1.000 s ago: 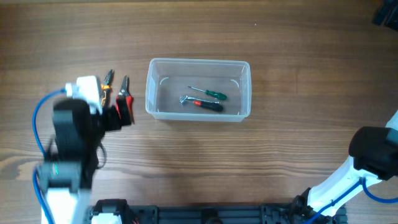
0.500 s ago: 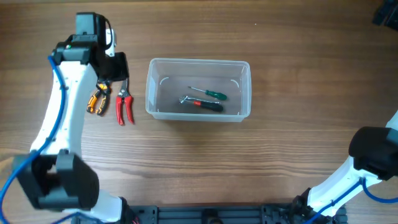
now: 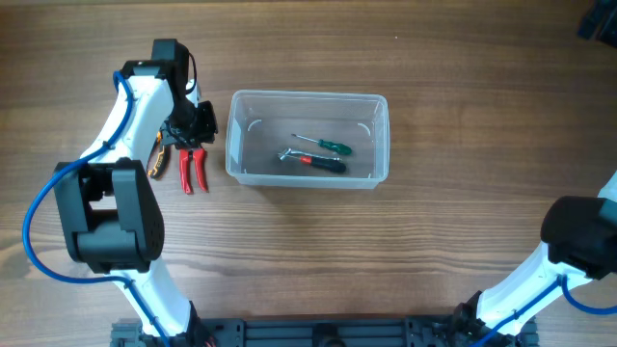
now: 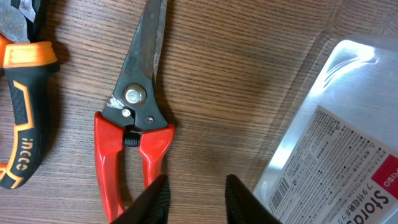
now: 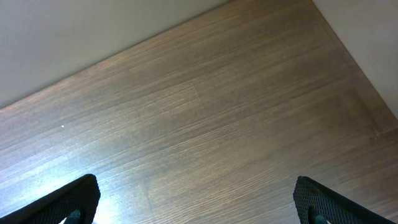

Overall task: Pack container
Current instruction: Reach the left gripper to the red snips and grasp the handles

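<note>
The container is a clear tub at mid-table; a green-handled screwdriver and a red-and-black tool lie in it. Left of it, red-handled shears and orange-and-black pliers lie on the wood. My left gripper hovers over the shears' blade end, close to the tub's left wall. In the left wrist view its fingers stand a narrow gap apart over bare wood, beside the shears' right handle, holding nothing. My right gripper is wide open above bare table.
The tub's labelled corner fills the right of the left wrist view, and the pliers lie at its left edge. The right arm's base sits at the table's lower right. A dark object shows at the far right corner.
My left arm came down and a little across to the shears beside the tub. Its jaws narrowed from wide open to a small gap. The right arm stayed still.
</note>
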